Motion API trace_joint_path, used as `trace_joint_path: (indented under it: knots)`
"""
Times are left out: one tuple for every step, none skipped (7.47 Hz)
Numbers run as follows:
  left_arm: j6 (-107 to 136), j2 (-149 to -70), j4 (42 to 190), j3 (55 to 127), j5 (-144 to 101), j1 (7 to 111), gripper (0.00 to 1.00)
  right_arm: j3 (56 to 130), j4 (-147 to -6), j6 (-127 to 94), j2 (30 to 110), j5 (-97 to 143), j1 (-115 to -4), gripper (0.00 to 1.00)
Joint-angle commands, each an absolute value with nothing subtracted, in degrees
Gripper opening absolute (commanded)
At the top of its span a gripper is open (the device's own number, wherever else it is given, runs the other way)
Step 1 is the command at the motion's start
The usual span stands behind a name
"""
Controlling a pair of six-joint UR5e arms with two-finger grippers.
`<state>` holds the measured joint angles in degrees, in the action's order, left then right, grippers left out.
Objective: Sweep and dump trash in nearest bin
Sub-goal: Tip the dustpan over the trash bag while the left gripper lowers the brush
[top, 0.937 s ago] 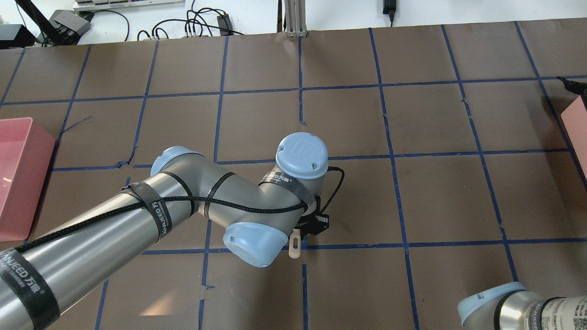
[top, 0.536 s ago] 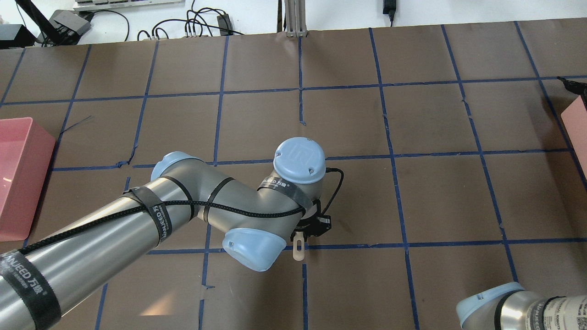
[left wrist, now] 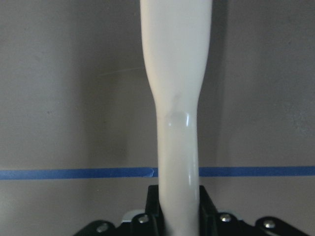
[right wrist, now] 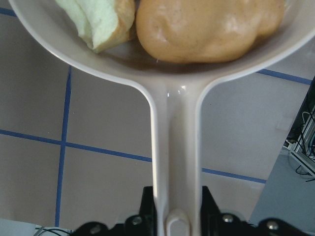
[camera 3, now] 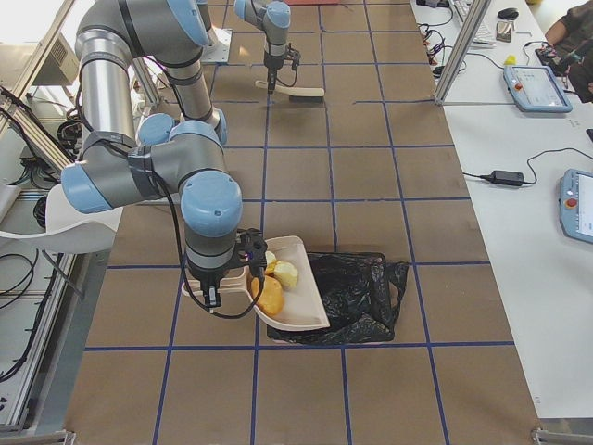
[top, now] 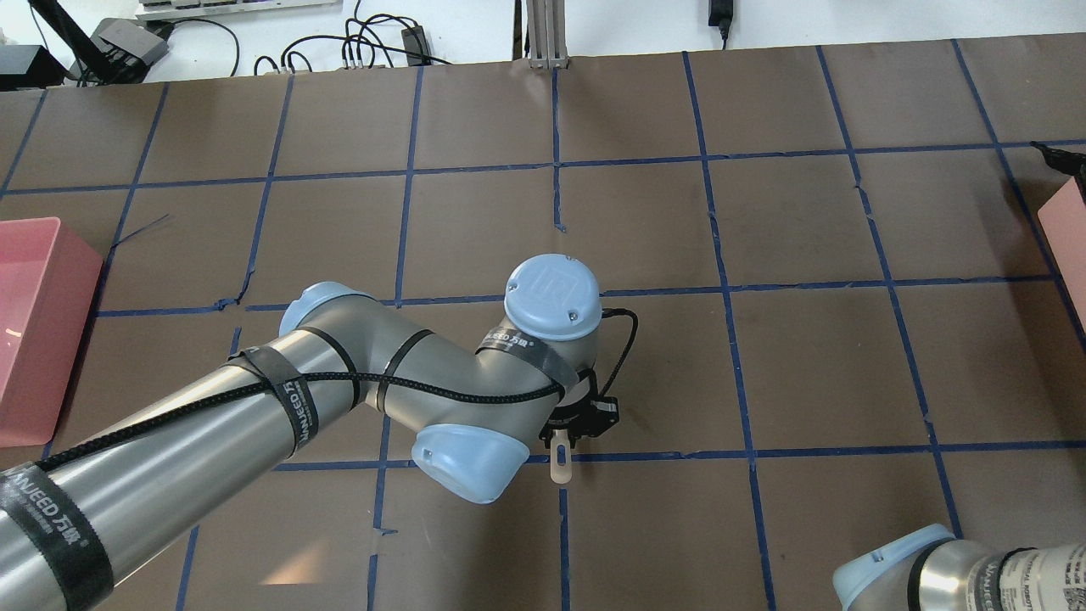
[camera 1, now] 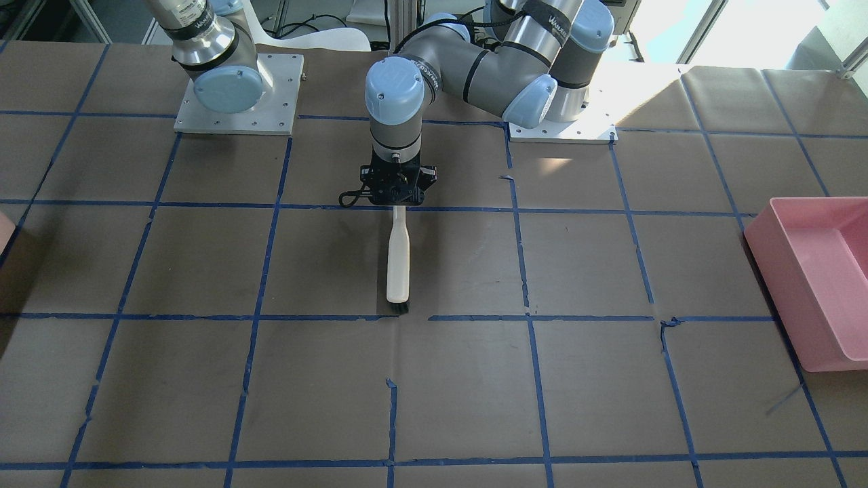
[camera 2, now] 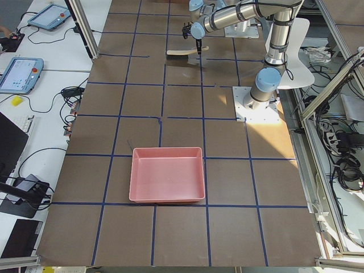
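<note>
- Left claw (camera 1: 395,202) clenched on brush (camera 1: 398,261) handle; it has eased slightly to the right, so sweeping is likely finished.
- Right claw (right wrist: 177,201) grips dustpan (right wrist: 174,137) handle; trash (right wrist: 206,24) sits inside.
- Dump pending; bin (top: 1071,225) at table (top: 806,356) edge.

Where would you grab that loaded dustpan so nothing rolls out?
By the dustpan's narrow handle, from the rear end opposite the bowl, as the right gripper holds it: the trash occupies that wide bowl, and the handle is the only slim part.
</note>
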<state>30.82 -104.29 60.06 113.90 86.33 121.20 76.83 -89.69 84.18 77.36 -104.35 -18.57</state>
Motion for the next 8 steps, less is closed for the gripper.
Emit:
trace_joint_path:
  knots:
    - [30.4,-104.6,60.1,113.9,86.4,121.2,0.59,76.6,-89.7,82.9,76.3,-107.5,-19.9,0.08]
    - [30.7,-105.6,60.2,113.9,86.4,121.2,0.63,75.5,-89.6,82.5,75.5,-107.7,-20.1,0.08]
    - [30.8,-106.3,59.9,113.7,86.4,121.1,0.64,74.3,-89.6,81.8,74.7,-107.8,-20.2,0.08]
    - [30.8,-106.3,59.9,113.7,86.4,121.2,0.66,74.1,-89.6,81.0,74.4,-108.5,-20.3,0.08]
    - [30.5,-106.3,59.9,113.6,86.5,121.2,0.67,74.1,-89.6,78.5,74.4,-110.3,-21.8,0.07]
    - [29.9,-106.2,59.9,113.3,86.7,121.1,0.73,73.7,-89.6,77.4,74.4,-112.3,-23.4,0.07]
    - [29.5,-106.3,59.9,112.9,86.9,121.2,0.93,73.4,-89.2,77.6,74.4,-114.1,-23.6,0.06]
    - [26.1,-105.8,59.2,112.4,86.9,121.1,1.0,73.4,-89.1,78.0,74.4,-115.8,-23.6,0.06]
